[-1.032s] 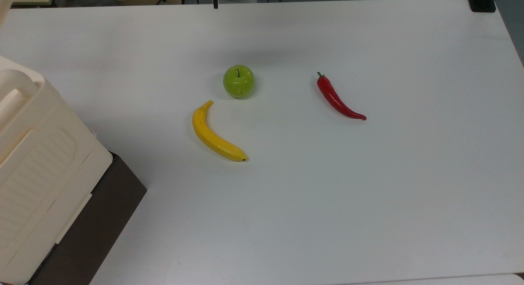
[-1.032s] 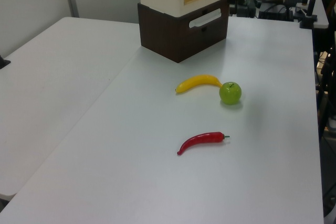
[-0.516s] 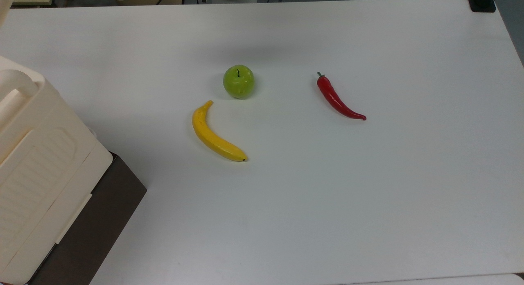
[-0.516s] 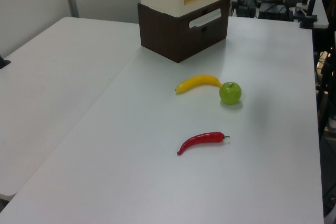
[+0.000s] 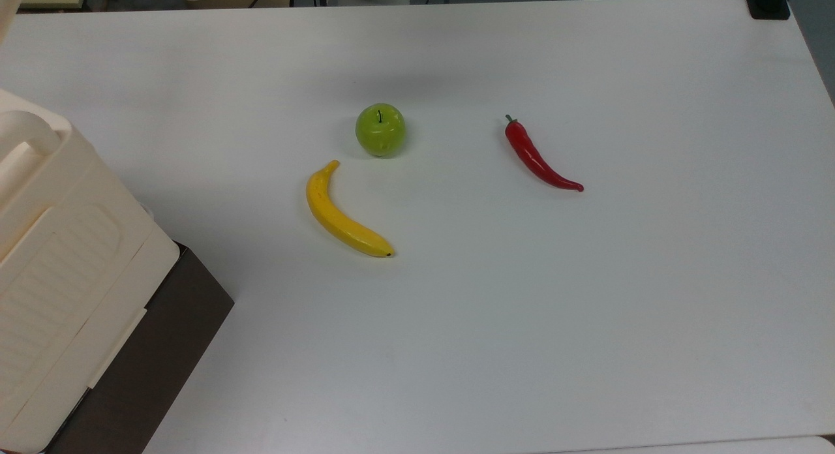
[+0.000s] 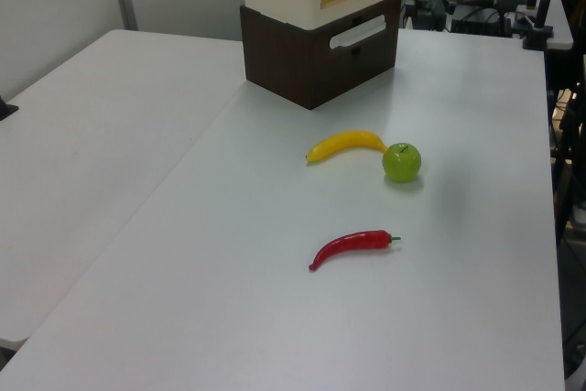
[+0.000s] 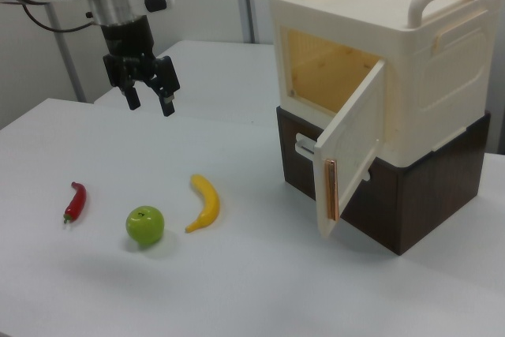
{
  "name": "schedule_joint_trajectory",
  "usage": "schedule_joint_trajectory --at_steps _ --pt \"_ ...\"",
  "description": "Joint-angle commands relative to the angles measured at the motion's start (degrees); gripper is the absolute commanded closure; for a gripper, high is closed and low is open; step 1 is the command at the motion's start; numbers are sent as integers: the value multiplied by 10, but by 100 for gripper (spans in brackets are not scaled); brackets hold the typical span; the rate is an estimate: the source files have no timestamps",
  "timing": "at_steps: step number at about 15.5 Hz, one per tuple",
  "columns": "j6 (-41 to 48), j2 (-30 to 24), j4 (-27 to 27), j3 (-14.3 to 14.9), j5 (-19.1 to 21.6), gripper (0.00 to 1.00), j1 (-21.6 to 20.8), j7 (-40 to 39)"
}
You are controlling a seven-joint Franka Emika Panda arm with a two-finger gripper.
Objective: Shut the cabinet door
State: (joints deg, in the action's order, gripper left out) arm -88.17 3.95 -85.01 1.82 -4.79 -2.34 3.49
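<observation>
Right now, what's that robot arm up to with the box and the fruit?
Nothing is being handled yet. The gripper hangs open in the air above the table, holding nothing, well away from the cabinet. The cabinet door stands swung open, showing an empty inside. A banana, an apple and a chili lie apart on the table, untouched. The door has yet to be closed.

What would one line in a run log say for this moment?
tool: open, in the air, holding nothing | cabinet door: swung open | banana, apple, pepper: lying on table
</observation>
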Motion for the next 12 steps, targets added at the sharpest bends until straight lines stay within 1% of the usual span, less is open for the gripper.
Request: schedule_joint_trajectory --at_steps 1,2,6,8,12 --pt "-5 -14 -16 2 0 85 8 -1" --pt "-5 -14 -14 3 0 100 10 0" --pt "-1 -18 11 4 0 100 39 4" --pt "-1 -18 31 5 0 100 63 6" --pt "-9 -18 62 11 -1 100 131 1"
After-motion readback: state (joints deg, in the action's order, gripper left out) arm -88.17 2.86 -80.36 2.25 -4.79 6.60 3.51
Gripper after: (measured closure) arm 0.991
